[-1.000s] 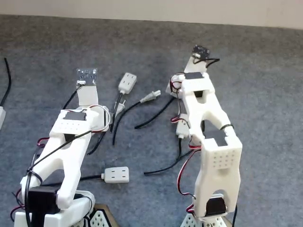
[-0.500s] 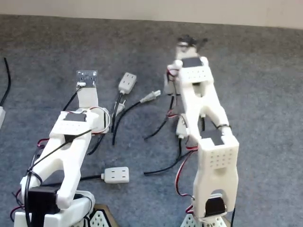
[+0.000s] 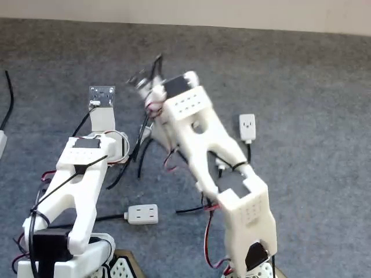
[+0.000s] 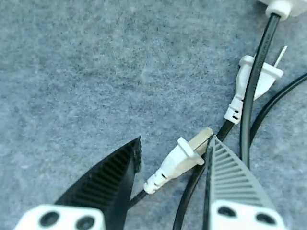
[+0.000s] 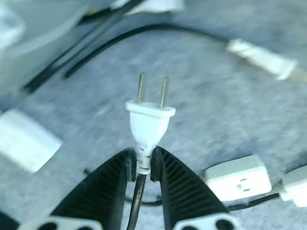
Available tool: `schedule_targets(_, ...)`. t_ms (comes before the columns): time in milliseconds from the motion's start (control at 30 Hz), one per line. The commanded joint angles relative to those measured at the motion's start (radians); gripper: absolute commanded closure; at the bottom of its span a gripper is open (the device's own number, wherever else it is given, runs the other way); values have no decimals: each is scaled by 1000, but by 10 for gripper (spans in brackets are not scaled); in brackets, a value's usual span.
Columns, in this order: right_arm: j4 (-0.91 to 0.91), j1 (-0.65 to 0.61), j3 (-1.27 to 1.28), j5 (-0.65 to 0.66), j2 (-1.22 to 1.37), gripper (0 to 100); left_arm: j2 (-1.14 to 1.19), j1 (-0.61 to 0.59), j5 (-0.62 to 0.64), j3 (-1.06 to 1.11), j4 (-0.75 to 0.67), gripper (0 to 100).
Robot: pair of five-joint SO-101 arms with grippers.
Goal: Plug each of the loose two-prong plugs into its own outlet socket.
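I have the right gripper (image 5: 144, 165) clamped on the neck of one plug (image 5: 147, 120) so its prongs point clear for insertion, while the left gripper (image 4: 173, 145) hangs open astride another plug (image 4: 177, 162).

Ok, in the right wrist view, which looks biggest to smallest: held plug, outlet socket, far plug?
Largest: held plug.
Then outlet socket and far plug, about alike; the held one is nearer the camera.
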Motion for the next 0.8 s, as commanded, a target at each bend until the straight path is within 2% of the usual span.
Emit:
schedule_targets(0,27,-53,96,-20,-295,993,-16,-12,-9,-8,-14,769)
schedule_targets(100,33,-47,189,-37,-464,993,-16,-12,-9,-8,-14,769)
schedule_targets(233,-97,-54,521,-34,-598,993,-16,-12,-9,-8,-14,769)
schedule_targets(333,-308,-51,839,-32,-702,993,-16,-16,-9,-8,-14,769)
schedule_targets(467,-710,-30,1248,-32,-808,993,-16,-13,-9,-8,-14,769)
schedule_targets(567,-875,-1,1348,-25,-794,993,-16,-13,-9,-8,-14,769)
schedule_targets(767,-931,36,1305,-18,-625,992,-16,-12,-9,-8,-14,769)
